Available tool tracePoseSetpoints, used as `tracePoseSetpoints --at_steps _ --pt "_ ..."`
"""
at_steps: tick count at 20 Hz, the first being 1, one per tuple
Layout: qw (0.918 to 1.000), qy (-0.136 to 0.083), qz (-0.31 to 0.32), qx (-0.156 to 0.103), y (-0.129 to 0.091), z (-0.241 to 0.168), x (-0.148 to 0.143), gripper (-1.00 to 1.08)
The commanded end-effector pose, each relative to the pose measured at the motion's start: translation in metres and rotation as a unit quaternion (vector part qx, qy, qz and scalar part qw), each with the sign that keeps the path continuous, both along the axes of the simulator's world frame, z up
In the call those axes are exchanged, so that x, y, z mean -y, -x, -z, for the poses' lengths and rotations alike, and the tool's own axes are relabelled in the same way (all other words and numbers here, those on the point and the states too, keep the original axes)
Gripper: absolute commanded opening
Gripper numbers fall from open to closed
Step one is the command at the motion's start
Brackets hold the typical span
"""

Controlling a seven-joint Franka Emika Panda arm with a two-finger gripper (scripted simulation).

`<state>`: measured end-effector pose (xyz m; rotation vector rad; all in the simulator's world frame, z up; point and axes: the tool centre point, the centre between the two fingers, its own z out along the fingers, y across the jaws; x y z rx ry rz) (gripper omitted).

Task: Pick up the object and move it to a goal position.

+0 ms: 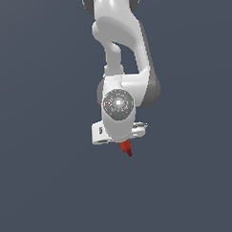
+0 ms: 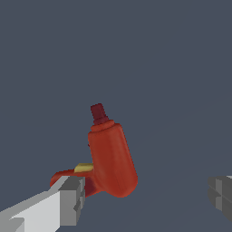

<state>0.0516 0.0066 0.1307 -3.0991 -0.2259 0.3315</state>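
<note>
The arm hangs over the plain grey surface [image 1: 44, 188], wrist pointing down. The gripper [image 2: 147, 197] stands with its fingers [image 2: 68, 201] spread wide apart. The red drill-shaped toy [image 2: 111, 158] sits between them, close against one finger and well apart from the other. In the exterior view it shows just below the hand [image 1: 125, 147], dark nose downward.

Just a plain dark gray-blue floor [image 1: 40, 188], flat & smooth, same color everywhere. It fills the bg in both views. A few faint lines cross it in wrist view.
</note>
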Motion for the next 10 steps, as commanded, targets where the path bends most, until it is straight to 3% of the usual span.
tracePoseSetpoints --at_steps 1,10 --pt "0.9999 -0.004 -0.007 -0.012 -0.006 0.005 -0.003 1.08" --pt "0.9978 -0.019 -0.031 -0.055 -0.020 0.023 -0.014 1.08"
